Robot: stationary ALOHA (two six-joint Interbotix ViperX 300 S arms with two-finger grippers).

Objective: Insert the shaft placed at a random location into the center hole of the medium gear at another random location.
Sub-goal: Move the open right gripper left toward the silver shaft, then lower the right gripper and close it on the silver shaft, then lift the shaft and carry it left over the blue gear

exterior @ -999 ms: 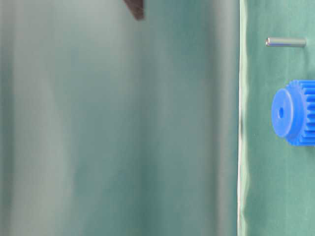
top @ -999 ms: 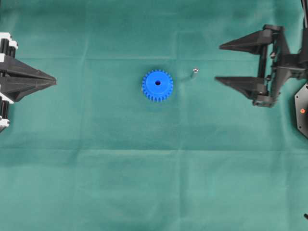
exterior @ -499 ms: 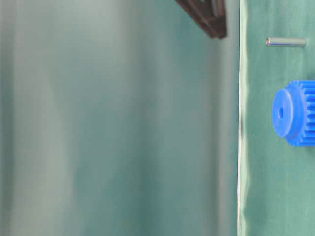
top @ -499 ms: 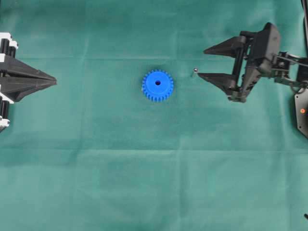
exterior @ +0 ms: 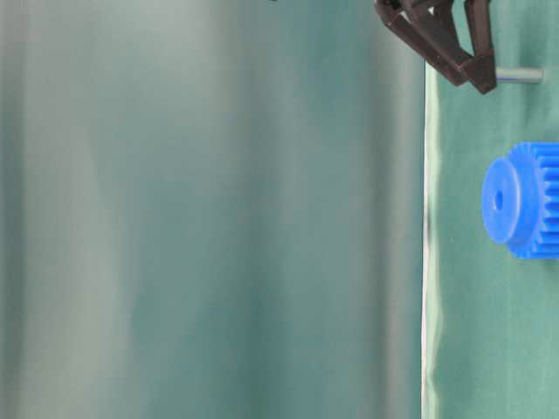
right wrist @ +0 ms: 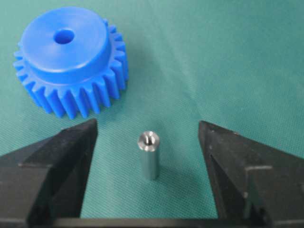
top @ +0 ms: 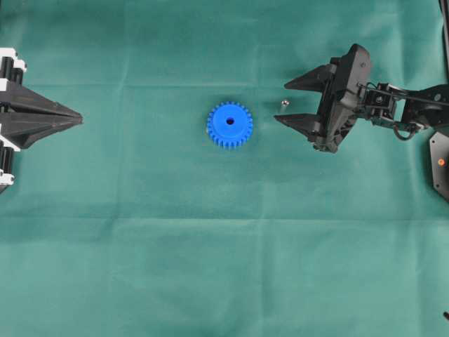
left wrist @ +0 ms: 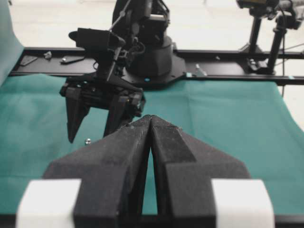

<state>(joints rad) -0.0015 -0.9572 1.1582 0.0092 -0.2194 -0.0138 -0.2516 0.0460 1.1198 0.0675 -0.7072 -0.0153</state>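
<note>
Right wrist-mounted view: a short, shiny silver-grey metal shaft (right wrist: 149, 155) stands upright on the green cloth (right wrist: 228, 61), in the gap between the black fingers (right wrist: 57, 156) of the right gripper (right wrist: 148, 135), which are spread wide and touch nothing. Just beyond sits the bright blue toothed plastic gear (right wrist: 71, 59), its dark center hole (right wrist: 63, 35) facing up. Overhead, the left gripper (top: 78, 120) rests at the table's left edge, well apart, its fingers pressed together.

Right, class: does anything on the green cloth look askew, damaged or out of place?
Nothing stands out. The shaft stands upright between the open right gripper's fingers, untouched. The medium gear lies flat, its center hole unblocked.
</note>
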